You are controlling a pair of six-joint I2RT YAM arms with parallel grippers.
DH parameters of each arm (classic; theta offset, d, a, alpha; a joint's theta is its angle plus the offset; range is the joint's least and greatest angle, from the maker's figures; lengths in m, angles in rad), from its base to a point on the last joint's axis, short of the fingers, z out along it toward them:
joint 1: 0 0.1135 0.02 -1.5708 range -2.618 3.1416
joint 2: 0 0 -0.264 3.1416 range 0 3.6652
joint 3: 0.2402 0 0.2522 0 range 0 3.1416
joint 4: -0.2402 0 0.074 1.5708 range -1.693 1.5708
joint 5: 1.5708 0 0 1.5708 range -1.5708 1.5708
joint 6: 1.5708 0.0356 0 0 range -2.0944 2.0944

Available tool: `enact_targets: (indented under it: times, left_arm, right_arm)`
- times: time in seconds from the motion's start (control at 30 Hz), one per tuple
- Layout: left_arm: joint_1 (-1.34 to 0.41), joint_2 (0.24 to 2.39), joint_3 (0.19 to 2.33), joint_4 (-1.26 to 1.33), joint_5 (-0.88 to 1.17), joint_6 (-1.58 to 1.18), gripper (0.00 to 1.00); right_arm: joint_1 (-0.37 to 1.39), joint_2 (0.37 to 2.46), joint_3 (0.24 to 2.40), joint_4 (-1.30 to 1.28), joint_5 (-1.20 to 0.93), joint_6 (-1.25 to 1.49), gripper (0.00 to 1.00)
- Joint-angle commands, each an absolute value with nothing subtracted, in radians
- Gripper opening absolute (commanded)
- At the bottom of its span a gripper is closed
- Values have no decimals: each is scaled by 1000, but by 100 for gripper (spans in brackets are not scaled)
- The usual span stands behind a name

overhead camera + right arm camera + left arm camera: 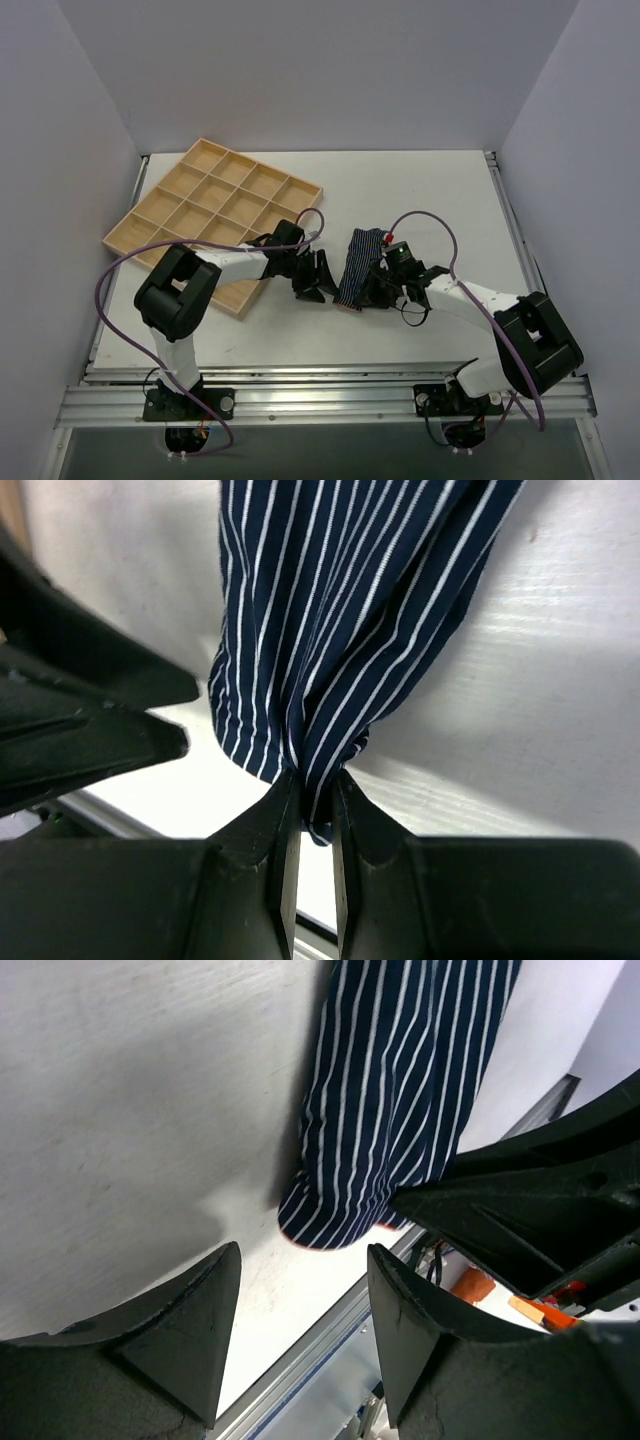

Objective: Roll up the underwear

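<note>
Two-armed work on the underwear [360, 262], laid as a narrow navy-and-white striped strip near the middle of the table [430, 190], running from about 1 o'clock down to 7 o'clock and well apart from the wooden tray [152, 190] at 10 o'clock. Pinched at its near end, toward 5 o'clock, by the right gripper [312, 780], fingers closed tight on a gathered tuck of cloth, seemingly to anchor the starting edge and give the roll something to turn around. Flanked at 9 o'clock by the left gripper [303, 1260], jaws spread wide and holding nothing, poised just beside the strip's rounded corner, with a sliver of reddish-brown waistband showing along that edge. Probably stationed there to catch the opposite side, for turning both corners over together instead of skewing. Rolling judged barely begun: cloth flat along most of its length, only the clamped end bunched.
</note>
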State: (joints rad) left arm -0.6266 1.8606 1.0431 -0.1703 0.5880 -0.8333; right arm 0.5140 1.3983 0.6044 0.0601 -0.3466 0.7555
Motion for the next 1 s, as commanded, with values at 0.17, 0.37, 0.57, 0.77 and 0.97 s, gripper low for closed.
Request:
enact_targets:
  times: [0.17,0.37,0.57,0.77,0.97]
  left_arm:
    - [-635,1902,1065,-17,661,-857,63]
    - [-632,1914,999,96,701,-905,63]
    - [-632,1887,962,166,715,-956,64]
    - [-629,1879,927,205,726,-977,64]
    - [-624,1899,897,336,744,-1065,65]
  right_arm:
    - [491,1345,561,113,-468,752,0]
    - [462,1336,539,156,-523,782,0]
    - [449,1336,538,196,-555,811,0]
    - [439,1335,538,235,-586,838,0]
    - [437,1336,526,265,-607,860,0]
